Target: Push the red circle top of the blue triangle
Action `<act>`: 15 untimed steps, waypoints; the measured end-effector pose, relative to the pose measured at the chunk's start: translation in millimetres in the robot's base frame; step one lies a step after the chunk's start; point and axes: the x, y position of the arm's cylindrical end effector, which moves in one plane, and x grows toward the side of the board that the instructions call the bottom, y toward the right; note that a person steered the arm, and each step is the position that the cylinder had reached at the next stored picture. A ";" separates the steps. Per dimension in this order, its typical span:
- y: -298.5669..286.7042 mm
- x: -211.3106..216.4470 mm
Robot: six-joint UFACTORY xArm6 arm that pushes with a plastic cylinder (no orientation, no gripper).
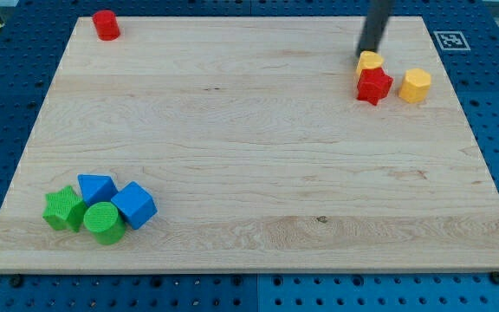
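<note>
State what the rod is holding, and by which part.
Nothing is held. My tip stands at the yellow block beside the red star-shaped block, far from the red circle.

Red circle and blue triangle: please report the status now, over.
My tip at the view's top right, beside yellow block. Red circle top left, untouched. Blue triangle bottom left, among green blocks. Path between them open.

A pale wooden board (249, 156) carries every block. The red circle (106, 25) sits alone near the view's top left corner. At the bottom left cluster a green star (62, 209), blue triangle (95, 187), green cylinder (103, 223) and blue cube (134, 204). Top right lie a yellow block (370, 61), red star (373, 86) and yellow hexagon (416, 85).
</note>
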 end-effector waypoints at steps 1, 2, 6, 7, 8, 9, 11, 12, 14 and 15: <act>-90.9 -18.8; -215.1 -15.4; -458.8 -56.2; -457.8 -89.1; -454.1 -89.1; -434.4 -88.5; -387.8 -89.1; -390.5 -87.8; -395.9 -53.9; -382.5 -50.1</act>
